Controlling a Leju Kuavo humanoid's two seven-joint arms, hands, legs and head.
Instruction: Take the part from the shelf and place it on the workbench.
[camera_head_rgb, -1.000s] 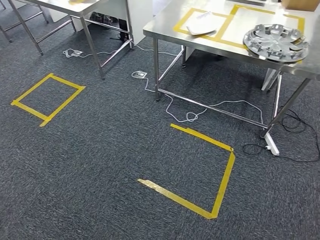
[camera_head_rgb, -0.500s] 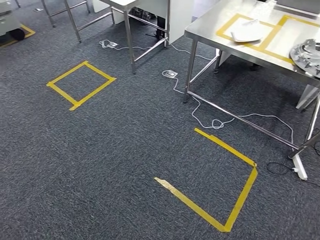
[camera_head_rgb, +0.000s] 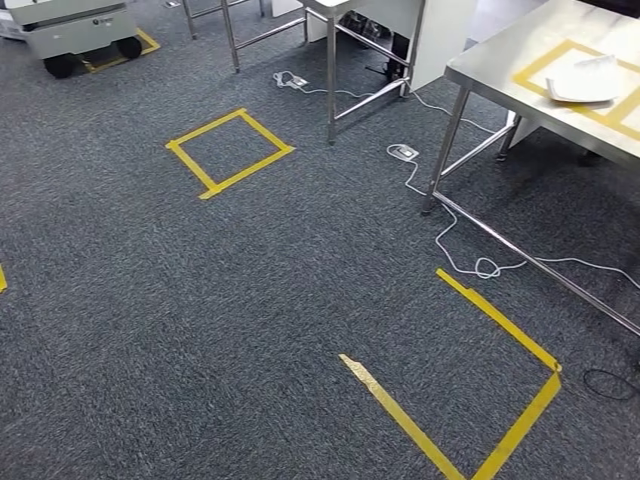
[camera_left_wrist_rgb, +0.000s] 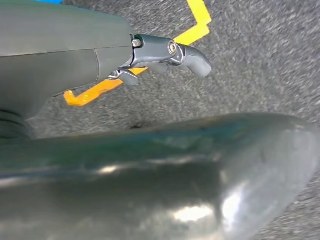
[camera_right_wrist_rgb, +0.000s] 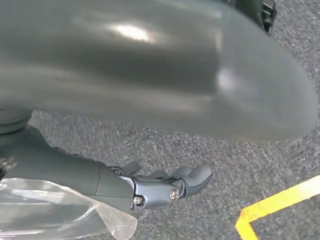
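Part: neither hand is holding it; its place, heading and long axis cannot be told from these frames.

Left hand (camera_left_wrist_rgb: 151, 52): hanging over the carpet (camera_head_rgb: 151, 300), fingers stretched out and apart, gripping nothing. A yellow tape corner (camera_left_wrist_rgb: 198, 15) is lying just beyond its fingertips.

Right hand (camera_right_wrist_rgb: 151, 187): fingers straight, nothing between them. A clear film (camera_right_wrist_rgb: 56, 210) is sitting at its wrist side, and a tape corner (camera_right_wrist_rgb: 279, 202) is lying past the fingertips.

Change vs 0.5 s ago: the camera is swinging left, so the whole scene is sliding right. The table (camera_head_rgb: 498, 70) is now at the right edge, and a wheeled cart (camera_head_rgb: 75, 30) is coming into view.

Count:
- tables: 2, the second being (camera_head_rgb: 330, 70)
- white dish (camera_head_rgb: 585, 85): 1
- closed floor square (camera_head_rgb: 204, 127): 1
- open outline (camera_head_rgb: 498, 318): 1
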